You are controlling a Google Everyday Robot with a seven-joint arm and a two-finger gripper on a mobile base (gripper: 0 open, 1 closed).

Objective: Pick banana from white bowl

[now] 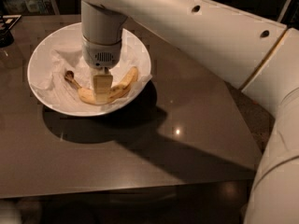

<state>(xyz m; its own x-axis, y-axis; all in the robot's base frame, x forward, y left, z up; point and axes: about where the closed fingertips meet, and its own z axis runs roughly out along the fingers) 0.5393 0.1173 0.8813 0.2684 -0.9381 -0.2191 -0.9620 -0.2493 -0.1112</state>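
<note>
The yellow banana (pixel 122 86) lies curved in the white bowl (pixel 136 51) at the back left of the table. Its dark stem tip (pixel 69 76) points left. Crumpled white paper (pixel 56 66) lines the bowl. My gripper (pixel 102 90) hangs straight down from the white arm (pixel 196 27) and sits low over the middle of the banana, hiding that part of it. The banana still rests in the bowl.
The bowl stands on a dark brown table (pixel 187 125), whose front edge runs along the bottom and whose right edge slants down the right. A dark object (pixel 5 34) sits at the far left edge. The arm's lower link (pixel 275 171) fills the right side.
</note>
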